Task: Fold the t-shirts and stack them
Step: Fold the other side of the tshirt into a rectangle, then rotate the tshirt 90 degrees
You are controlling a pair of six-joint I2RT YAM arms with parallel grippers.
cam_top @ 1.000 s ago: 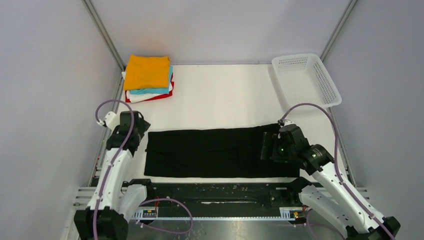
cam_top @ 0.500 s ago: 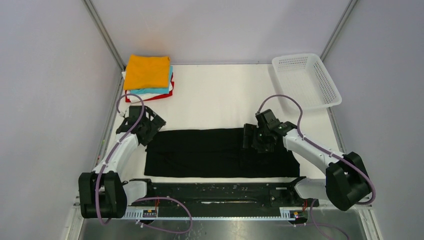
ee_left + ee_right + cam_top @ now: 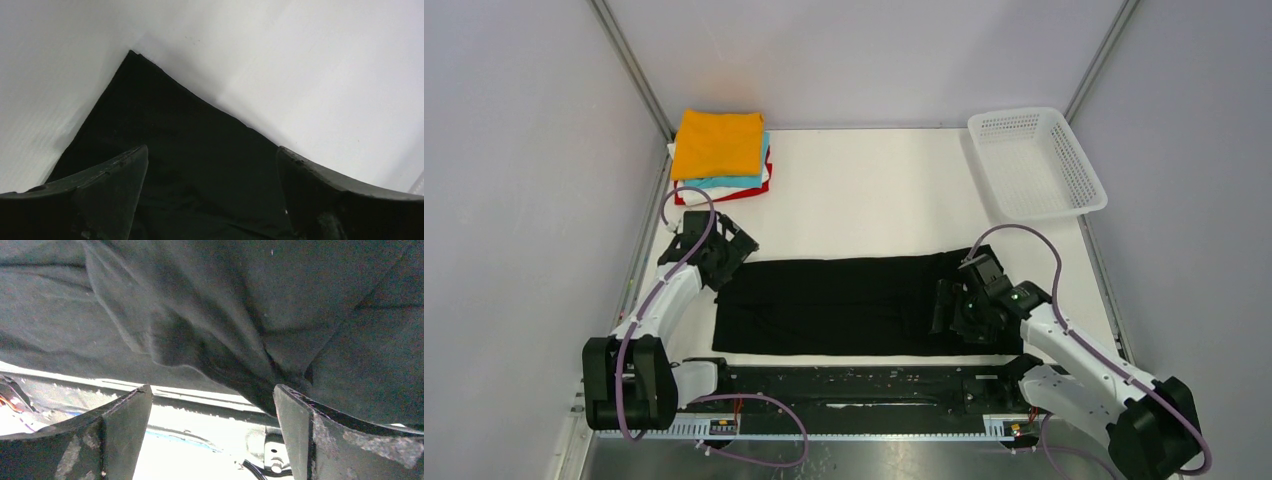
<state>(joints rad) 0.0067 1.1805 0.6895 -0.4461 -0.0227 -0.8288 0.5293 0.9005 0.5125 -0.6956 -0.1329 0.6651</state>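
Note:
The large black t-shirt [image 3: 844, 305] lies flat as a long folded strip across the near part of the table. My left gripper [image 3: 728, 262] is open and empty over the shirt's far left corner; in the left wrist view [image 3: 212, 150] that black corner [image 3: 165, 130] lies between the spread fingers. My right gripper [image 3: 942, 312] is open and empty just above the shirt's right part, by its near edge. The right wrist view [image 3: 212, 387] shows wrinkled black cloth [image 3: 200, 315] ahead of the fingers. The orange shirt [image 3: 717, 143] tops a folded stack with turquoise [image 3: 724, 183], white and red [image 3: 742, 194] ones beneath.
A white mesh basket [image 3: 1036, 160] stands at the back right. The stack sits in the back left corner against the wall frame. A black metal rail [image 3: 854, 385] runs along the table's near edge, just below the shirt; it shows under my right fingers [image 3: 200, 440].
The right gripper has come down closer to the shirt's right part. The left gripper reached the far left corner half a second ago and has stayed there.

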